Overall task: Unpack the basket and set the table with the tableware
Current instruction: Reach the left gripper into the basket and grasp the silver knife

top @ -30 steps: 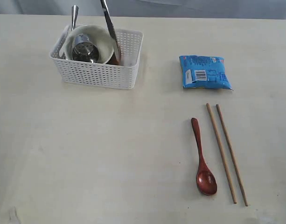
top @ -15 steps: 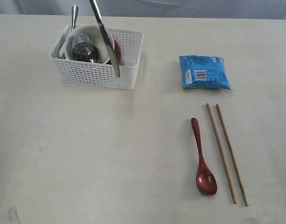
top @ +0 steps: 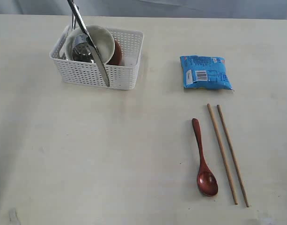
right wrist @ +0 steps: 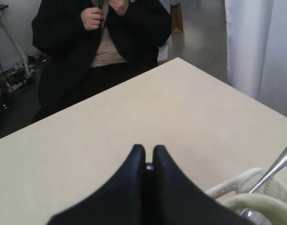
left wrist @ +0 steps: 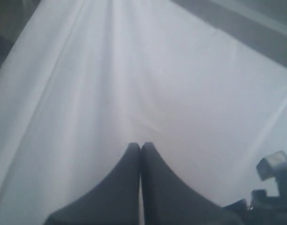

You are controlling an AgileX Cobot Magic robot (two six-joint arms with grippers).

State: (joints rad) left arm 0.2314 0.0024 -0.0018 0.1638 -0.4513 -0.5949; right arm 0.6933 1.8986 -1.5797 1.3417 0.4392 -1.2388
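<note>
The white basket (top: 125, 75) stands at the back left of the table (top: 110, 154). It holds a cream bowl (top: 100, 37) with a steel cup (top: 81, 50) in it, a fork handle (top: 74, 22) and a reddish-brown plate (top: 117, 50). A steel knife (top: 100, 69) hangs slanted over the basket's front wall, its handle running off the top edge. My right gripper (right wrist: 145, 149) is shut on the knife, a glint of steel (right wrist: 147, 166) between its jaws. A dark red spoon (top: 203, 159) and two chopsticks (top: 223, 152) lie at the right. My left gripper (left wrist: 140, 145) is shut on nothing.
A blue snack packet (top: 205, 72) lies right of the basket. The right wrist view shows the basket rim (right wrist: 232, 183), the fork handle (right wrist: 276, 169) and a person in a dark jacket (right wrist: 101, 42) past the table's edge. A white curtain (left wrist: 134, 70) fills the left wrist view.
The knife has swung left, its tip now hanging in front of the basket's front wall. Nothing else on the table has moved.
</note>
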